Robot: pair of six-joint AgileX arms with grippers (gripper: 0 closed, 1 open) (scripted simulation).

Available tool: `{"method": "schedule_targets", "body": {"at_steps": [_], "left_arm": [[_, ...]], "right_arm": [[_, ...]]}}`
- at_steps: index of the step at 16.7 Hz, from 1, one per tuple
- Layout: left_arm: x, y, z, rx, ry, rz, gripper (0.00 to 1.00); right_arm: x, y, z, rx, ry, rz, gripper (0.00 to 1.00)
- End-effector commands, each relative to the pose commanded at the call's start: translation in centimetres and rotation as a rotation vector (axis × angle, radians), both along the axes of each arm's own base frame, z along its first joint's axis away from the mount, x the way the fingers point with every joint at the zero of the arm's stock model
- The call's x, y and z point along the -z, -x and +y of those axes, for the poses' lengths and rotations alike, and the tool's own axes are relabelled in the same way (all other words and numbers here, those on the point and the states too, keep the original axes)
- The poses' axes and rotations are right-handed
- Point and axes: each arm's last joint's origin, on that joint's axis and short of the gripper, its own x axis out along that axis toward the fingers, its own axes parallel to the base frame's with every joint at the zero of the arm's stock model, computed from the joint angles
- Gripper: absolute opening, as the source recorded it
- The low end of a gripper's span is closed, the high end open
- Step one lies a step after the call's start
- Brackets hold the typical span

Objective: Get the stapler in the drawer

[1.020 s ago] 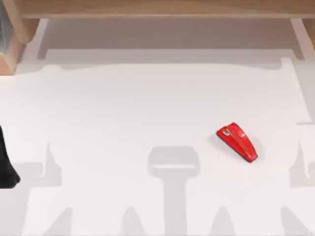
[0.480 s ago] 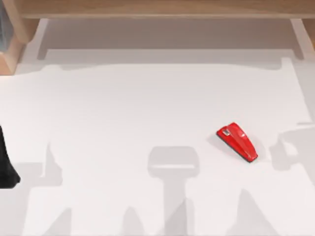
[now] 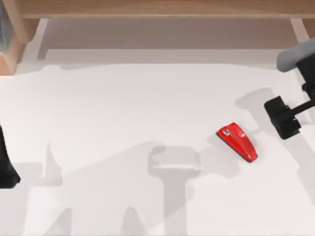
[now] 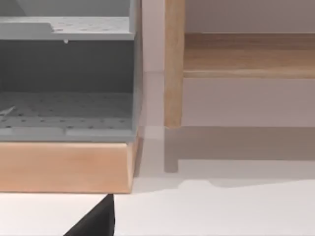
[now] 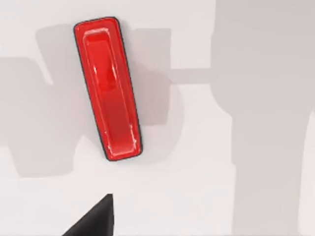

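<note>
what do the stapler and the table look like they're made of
The stapler looks like glossy red plastic: bright highlights run along its smooth top in the right wrist view, over a thin black base, perhaps plastic or rubber. The table looks like a matte white surface, maybe laminate: it takes soft shadows with no shine or grain.

Staplers: one small glossy red wedge-shaped stapler (image 3: 237, 141) on a thin black base, right of centre in the top view.
Arms: two dark arms, one at the left edge (image 3: 6, 164), one at the right edge (image 3: 295, 66).
Wooden cabinets: one light wooden cabinet (image 3: 147, 9) along the upper edge.
Drawers: two open grey perforated drawers (image 4: 66, 115), upper left of the left wrist view.
Tables: one white table (image 3: 123, 113).
</note>
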Motion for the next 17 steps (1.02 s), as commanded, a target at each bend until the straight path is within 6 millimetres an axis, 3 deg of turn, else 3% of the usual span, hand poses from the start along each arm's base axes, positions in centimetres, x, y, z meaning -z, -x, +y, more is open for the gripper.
{"method": "schedule_targets", "body": {"at_steps": [4, 8, 11, 17], "left_arm": [[0.0, 0.0, 0.0, 0.000, 0.000, 0.000, 1.00], [0.0, 0.0, 0.0, 0.000, 0.000, 0.000, 1.00], [0.0, 0.0, 0.0, 0.000, 0.000, 0.000, 1.00], [0.0, 0.0, 0.0, 0.000, 0.000, 0.000, 1.00]], "right_arm": [[3.0, -4.8, 4.2, -0.109, 0.092, 0.232, 1.00], [5.8, -7.6, 7.4, -0.185, 0.148, 0.364, 1.00], [6.9, -8.5, 8.6, -0.211, 0.165, 0.402, 1.00], [7.0, -8.6, 8.4, -0.208, 0.165, 0.404, 1.00]]}}
